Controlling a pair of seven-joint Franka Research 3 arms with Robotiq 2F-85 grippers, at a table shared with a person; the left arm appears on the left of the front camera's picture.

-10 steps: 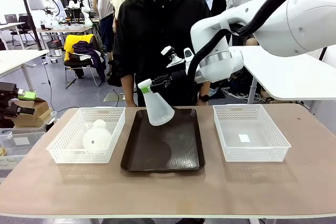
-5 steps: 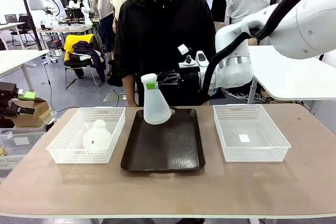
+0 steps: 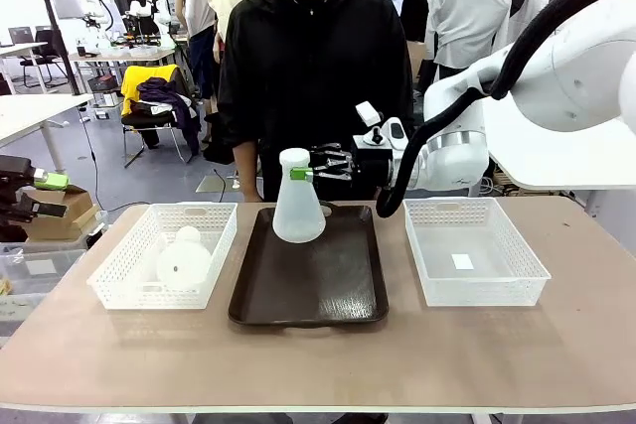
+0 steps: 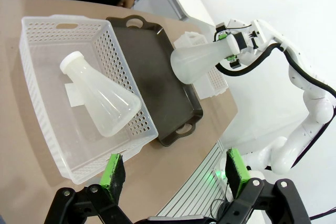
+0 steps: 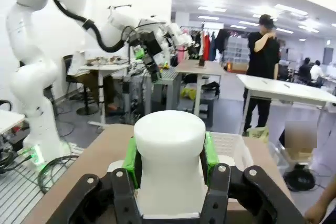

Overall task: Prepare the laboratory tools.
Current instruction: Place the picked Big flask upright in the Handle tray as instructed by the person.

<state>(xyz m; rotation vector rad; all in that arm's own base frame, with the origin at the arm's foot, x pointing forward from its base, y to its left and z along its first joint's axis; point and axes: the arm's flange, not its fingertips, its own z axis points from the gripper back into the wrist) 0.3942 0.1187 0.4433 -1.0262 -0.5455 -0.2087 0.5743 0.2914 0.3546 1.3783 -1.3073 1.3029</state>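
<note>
The desk (image 3: 497,354) carries a dark tray (image 3: 308,290) at frame centre, a left white basket (image 3: 139,297) at lower left and a right white basket (image 3: 477,293) opposite. One flask (image 3: 298,215) stands upright over the tray's far end, its neck pinched tight by the right end effector (image 3: 298,174). Whether its base rests down I cannot tell. I'd lower it level until it sits flat, then part the pads. The other flask (image 3: 184,263) lies on its side in the left white basket. The left end effector (image 4: 173,167) gapes wide, holding nothing.
</note>
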